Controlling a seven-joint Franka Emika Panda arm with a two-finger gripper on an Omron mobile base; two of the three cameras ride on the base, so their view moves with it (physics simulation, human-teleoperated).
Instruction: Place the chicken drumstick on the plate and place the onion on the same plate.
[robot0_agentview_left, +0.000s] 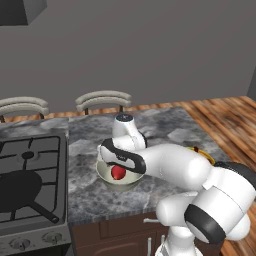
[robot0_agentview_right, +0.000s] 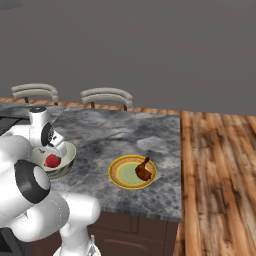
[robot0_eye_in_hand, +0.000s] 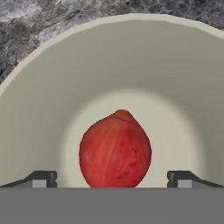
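Fingers (robot0_eye_in_hand: 40, 180) spread wide, straddling onion (robot0_eye_in_hand: 115, 150) in bowl (robot0_eye_in_hand: 52, 100).

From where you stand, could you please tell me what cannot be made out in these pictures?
- Left base view: the plate is mostly hidden behind the arm, so the drumstick on it cannot be seen there.
- Left and right base views: the gripper sits behind the wrist over the bowl, so its jaws cannot be judged there.
- Hand view: the onion's underside is cut off by the bottom edge; contact with the fingertips cannot be told.
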